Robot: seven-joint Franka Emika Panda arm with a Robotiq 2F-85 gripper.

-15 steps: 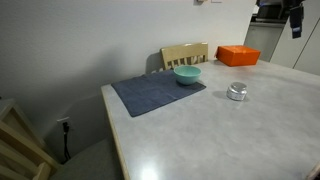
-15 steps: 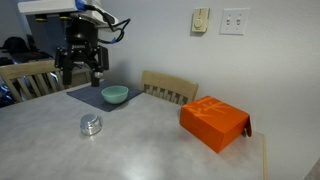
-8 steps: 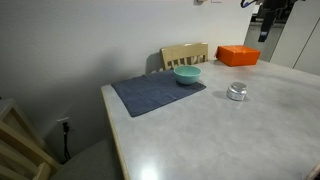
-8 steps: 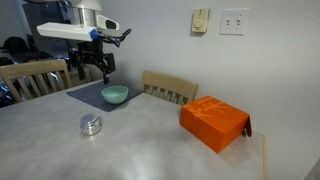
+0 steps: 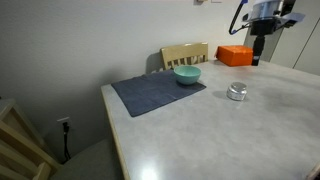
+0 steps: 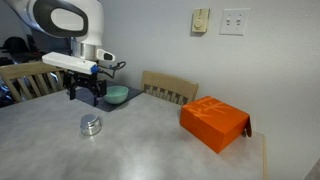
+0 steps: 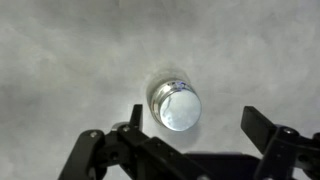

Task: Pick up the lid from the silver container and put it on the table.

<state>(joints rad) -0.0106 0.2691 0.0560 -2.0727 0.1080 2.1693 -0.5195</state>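
- In an exterior view, the gripper (image 5: 258, 42) is hanging in the air at 1 o'clock of the silver container (image 5: 237, 93). It is clear of everything, probably so that it can line up before coming down.
- The lid (image 5: 237, 87) is sitting closed on that tin, which is resting on the bare table (image 5: 200, 135). The teal bowl (image 5: 187, 74) is lying at 10 o'clock of it on the dark mat (image 5: 150, 95).
- In an exterior view, the gripper (image 6: 86, 94) is hovering at 12 o'clock of the silver container (image 6: 91, 126), not touching it. The orange box (image 6: 214, 122) is standing well apart at 3 o'clock.
- In the wrist view, the fingers (image 7: 264, 128) are standing spread wide and holding nothing. The lid (image 7: 180, 109) is showing at 12 o'clock between them. This spread is judged right for straddling the cap's rim.
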